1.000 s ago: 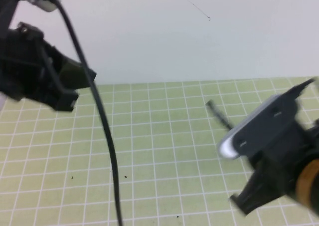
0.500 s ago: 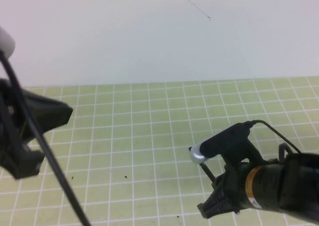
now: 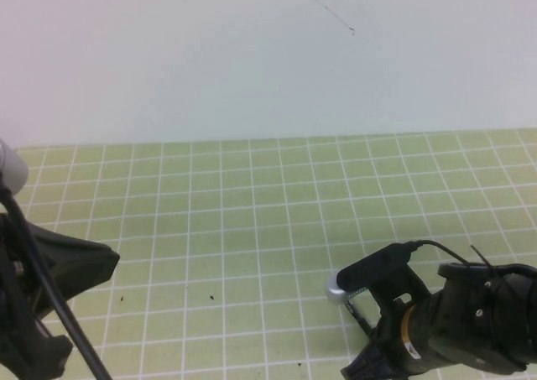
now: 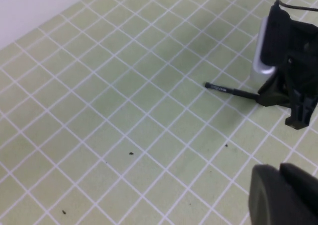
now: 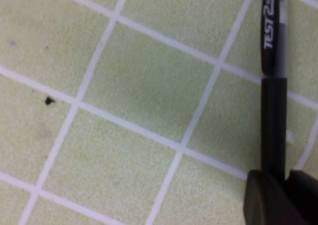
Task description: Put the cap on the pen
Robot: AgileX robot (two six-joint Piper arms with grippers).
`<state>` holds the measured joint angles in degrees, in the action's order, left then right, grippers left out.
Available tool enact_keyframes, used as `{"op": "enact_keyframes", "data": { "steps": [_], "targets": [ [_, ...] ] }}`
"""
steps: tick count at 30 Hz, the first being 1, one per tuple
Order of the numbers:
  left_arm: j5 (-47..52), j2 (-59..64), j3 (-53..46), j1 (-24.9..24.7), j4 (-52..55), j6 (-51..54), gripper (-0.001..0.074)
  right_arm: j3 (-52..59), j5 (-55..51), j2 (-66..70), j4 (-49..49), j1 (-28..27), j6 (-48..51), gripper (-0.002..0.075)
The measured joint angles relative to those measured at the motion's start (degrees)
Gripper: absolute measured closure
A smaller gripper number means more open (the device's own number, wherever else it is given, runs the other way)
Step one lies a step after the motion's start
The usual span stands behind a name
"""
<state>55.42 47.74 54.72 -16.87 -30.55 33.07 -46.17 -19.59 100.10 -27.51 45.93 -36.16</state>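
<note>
The pen (image 5: 272, 86) is a thin black stick with white lettering. In the right wrist view its barrel runs down between the two fingers of my right gripper (image 5: 278, 178), which is shut on it. In the left wrist view the pen (image 4: 231, 91) sticks out sideways from the right gripper (image 4: 262, 97), low over the green grid mat. In the high view only a short piece of the pen (image 3: 357, 310) shows beside the right arm (image 3: 453, 321). My left gripper (image 4: 279, 171) hangs above the mat, fingers together with nothing seen between them. No separate cap shows.
The green grid mat (image 3: 252, 229) covers the table up to a white wall (image 3: 252, 61) at the back. The left arm (image 3: 42, 296) and its cable fill the near left corner. A few small dark specks (image 4: 130, 153) lie on the mat.
My right arm has come down and toward the near edge with the pen. My left arm has dropped lower and further left.
</note>
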Motion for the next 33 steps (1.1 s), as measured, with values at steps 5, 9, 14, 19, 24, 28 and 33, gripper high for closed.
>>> {"op": "enact_keyframes", "data": {
  "steps": [5, 9, 14, 19, 24, 28, 33],
  "targets": [
    [0.12, 0.0, -0.02, 0.0, -0.13, -0.1, 0.0734, -0.1, 0.96, 0.75, -0.41, 0.0, 0.46, 0.0653],
    [0.23, 0.0, -0.02, 0.0, -0.23, -0.1, 0.0735, -0.1, 1.31, 0.77, -0.68, 0.0, 0.44, 0.0601],
    [1.1, 0.0, -0.02, 0.0, -0.12, -0.1, 0.0734, -0.1, -0.51, 0.77, -0.68, 0.0, 1.22, 0.0547],
    [1.22, 0.0, -0.02, 0.0, -0.34, -0.1, 0.0735, -0.1, -1.23, 0.04, -0.75, 0.0, 3.29, 0.0539],
    [2.56, 0.0, -0.02, 0.0, -2.36, -0.1, 0.0735, -0.1, -0.75, -5.46, -1.69, 0.0, 7.59, 0.0538],
    [2.55, 0.0, -0.02, 0.0, -4.86, -0.1, 0.0735, -0.1, -1.4, -11.86, -1.69, 0.0, 13.23, 0.0538],
    [2.55, 0.0, -0.02, 0.0, -11.05, 2.06, 0.0735, -0.1, -6.55, -22.82, -1.71, 0.0, 19.49, 0.058]
  ]
}}
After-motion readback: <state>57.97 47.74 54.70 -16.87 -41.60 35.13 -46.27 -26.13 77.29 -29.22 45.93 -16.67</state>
